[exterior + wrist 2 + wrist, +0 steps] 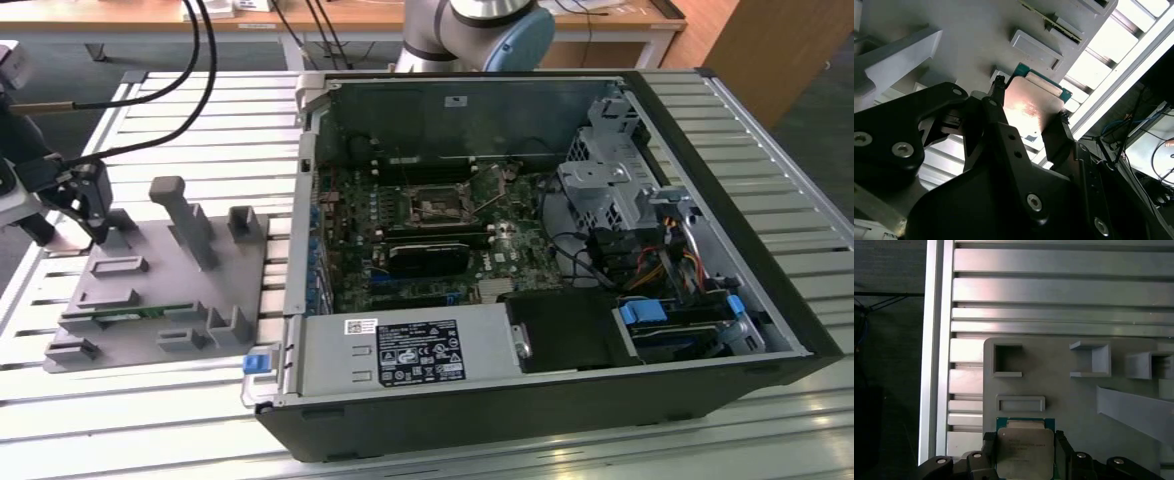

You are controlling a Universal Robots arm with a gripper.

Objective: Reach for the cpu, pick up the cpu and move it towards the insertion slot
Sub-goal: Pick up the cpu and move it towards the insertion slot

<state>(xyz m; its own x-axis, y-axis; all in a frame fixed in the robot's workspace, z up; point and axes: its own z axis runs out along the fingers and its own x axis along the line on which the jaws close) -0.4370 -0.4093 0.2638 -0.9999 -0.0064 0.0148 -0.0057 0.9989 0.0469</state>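
Since the cpu [1025, 456] is a thin, stiff, light square with a smooth metal lid, it should be taken by its edges only. The lid is slick and the green substrate rim and underside contacts are likely fragile, so a light side pinch seems right. The gripper [1025, 437] is doing that: its two black fingers [988, 450] sit closed against two opposite edges of the chip in both wrist views. The lid is left bare between them.

The chip sits over one corner of a grey plastic fixture plate [1064, 400]. It is lifted clear of its seat.

The fixture is matte and looks 3D-printed, with square pockets, raised frames and one slanted rib. Under it is a ribbed aluminium table [1054, 290], shiny and slatted.

In the exterior view the insertion slot [438, 207] is a square metal-framed socket with a dark centre. It sits on the motherboard inside the open black computer case [747, 250], well apart from the gripper at that view's left.
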